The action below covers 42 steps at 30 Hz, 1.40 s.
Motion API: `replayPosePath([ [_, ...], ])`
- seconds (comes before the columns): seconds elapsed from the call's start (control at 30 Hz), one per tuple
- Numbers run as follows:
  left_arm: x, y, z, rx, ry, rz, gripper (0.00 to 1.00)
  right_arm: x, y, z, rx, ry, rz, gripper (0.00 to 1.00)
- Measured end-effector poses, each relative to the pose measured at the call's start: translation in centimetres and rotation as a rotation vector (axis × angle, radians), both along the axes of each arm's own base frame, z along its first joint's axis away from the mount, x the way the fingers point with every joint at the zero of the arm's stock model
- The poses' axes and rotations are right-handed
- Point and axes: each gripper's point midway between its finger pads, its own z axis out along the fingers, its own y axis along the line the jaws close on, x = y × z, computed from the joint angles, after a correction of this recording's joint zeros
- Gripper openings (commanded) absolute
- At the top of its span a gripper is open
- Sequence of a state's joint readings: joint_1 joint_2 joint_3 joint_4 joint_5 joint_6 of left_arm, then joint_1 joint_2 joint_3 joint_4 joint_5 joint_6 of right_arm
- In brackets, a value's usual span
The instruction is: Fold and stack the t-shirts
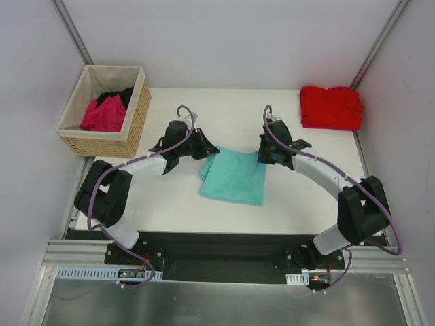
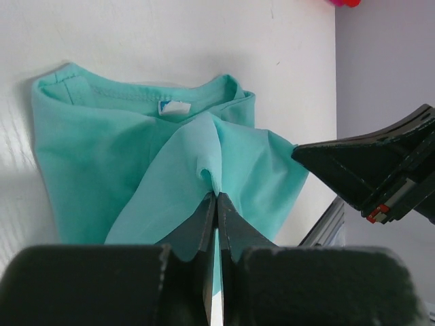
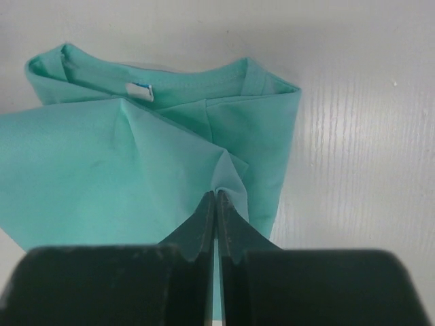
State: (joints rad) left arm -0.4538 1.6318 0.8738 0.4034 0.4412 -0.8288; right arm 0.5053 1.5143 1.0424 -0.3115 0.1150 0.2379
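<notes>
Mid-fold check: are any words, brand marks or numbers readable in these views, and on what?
No text can be read anywhere.
The white neck label on the teal t-shirt has a blue mark at its edge, too small and blurred to read.

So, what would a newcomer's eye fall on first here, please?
The teal t-shirt at the middle of the table stands out, with the left gripper and right gripper each shut on its cloth. A red t-shirt lies folded at the far right corner; a woven basket at far left holds magenta cloth and black cloth.
</notes>
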Motion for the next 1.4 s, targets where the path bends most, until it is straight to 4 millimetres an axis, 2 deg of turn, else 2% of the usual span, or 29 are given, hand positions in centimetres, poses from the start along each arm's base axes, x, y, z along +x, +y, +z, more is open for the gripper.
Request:
replayPosePath([
  [0.3, 1.6, 3.0, 1.8, 0.019, -0.025, 0.066, 0.00, 2.0, -0.5, 2.4, -0.012, -0.053, -0.008, 0.01],
  [0.47, 2.2, 4.8, 5.2, -0.001, -0.106, 0.113, 0.00, 3.5, -1.6, 4.4, -0.013, -0.095, -0.030, 0.01],
  [0.57, 1.9, 5.2, 7.3, -0.020, -0.155, 0.123, 0.00, 3.8, -1.9, 5.8, -0.001, -0.129, -0.035, 0.01],
  [0.77, 0.0, 5.8, 10.4, -0.065, -0.228, 0.129, 0.00, 2.6, -2.1, 10.8, 0.057, -0.242, -0.021, 0.01],
  [0.9, -1.8, 6.1, 12.3, -0.110, -0.273, 0.115, 0.00, 0.6, -1.8, 14.8, 0.096, -0.338, 0.007, 0.01],
  [1.03, -3.5, 6.2, 12.5, -0.133, -0.292, 0.101, 0.00, -1.9, -1.2, 17.1, 0.120, -0.401, 0.047, 0.01],
  [1.17, -5.4, 5.6, 11.1, -0.143, -0.271, 0.064, 0.00, -4.3, -1.1, 17.0, 0.122, -0.418, 0.074, 0.01],
  [1.4, -8.4, 2.9, 8.6, -0.159, -0.236, -0.039, 0.00, -7.2, -1.8, 12.4, 0.069, -0.343, 0.086, 0.01],
])
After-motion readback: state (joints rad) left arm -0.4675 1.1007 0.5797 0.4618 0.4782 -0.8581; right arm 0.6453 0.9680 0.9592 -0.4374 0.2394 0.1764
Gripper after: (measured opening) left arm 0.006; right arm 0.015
